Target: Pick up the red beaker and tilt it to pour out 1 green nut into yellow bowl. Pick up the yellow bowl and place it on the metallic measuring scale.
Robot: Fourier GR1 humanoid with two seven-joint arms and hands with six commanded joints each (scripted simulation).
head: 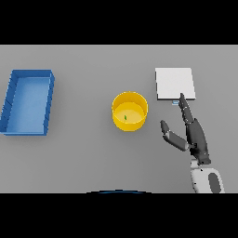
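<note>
The yellow bowl (129, 111) stands upright on the grey table near the middle, with one small green nut (125, 117) lying inside it. To its right and a little farther back lies the metallic measuring scale (174, 84), a flat pale square plate. My right hand (195, 135) hovers to the right of the bowl, open, its fingers straight and pointing up toward the scale's near edge, thumb spread toward the bowl. It holds nothing and is apart from the bowl. No red beaker is in view. My left hand does not show.
A blue rectangular tray (14, 93) sits at the far left of the table, holding nothing that I can see.
</note>
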